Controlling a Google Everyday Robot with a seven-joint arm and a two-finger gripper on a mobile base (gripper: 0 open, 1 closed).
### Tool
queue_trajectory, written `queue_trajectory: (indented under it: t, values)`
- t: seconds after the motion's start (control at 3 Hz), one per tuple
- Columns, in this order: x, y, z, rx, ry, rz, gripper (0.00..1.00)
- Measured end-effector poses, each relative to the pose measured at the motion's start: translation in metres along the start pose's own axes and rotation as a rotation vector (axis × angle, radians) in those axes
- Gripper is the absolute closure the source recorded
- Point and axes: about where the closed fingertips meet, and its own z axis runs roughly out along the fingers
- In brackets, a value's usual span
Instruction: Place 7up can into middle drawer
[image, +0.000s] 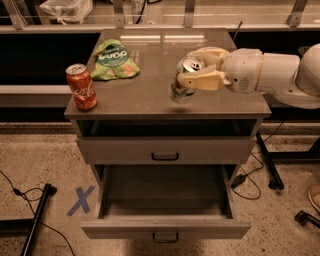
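Note:
The 7up can (181, 87), pale silver-green with a shiny top, is tilted and held in my gripper (195, 70), which reaches in from the right. The gripper is shut on the can and carries it in the air above the front right part of the cabinet top (150, 95). The middle drawer (165, 200) stands pulled open below, wide and empty, with a small dark handle on its front (165, 236). The upper drawer front (165, 150) is closed.
A red Coca-Cola can (82, 87) stands at the cabinet top's front left corner. A green chip bag (113, 61) lies behind it. A blue X (80, 200) marks the floor at left, with cables and stand legs on both sides.

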Motion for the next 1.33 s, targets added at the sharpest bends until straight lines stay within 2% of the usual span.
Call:
queue_trajectory:
  t: [0.33,0.67,1.0,1.33]
  values:
    - [0.001,0.001,0.003,-0.001,0.006,0.008,1.00]
    - [0.001,0.051,0.015,-0.129,0.015,0.008,1.00]
    - [0.026,0.117,0.017,-0.268,0.019,0.041,1.00]
    - [0.076,0.172,0.018,-0.346,0.091,0.082,1.00]
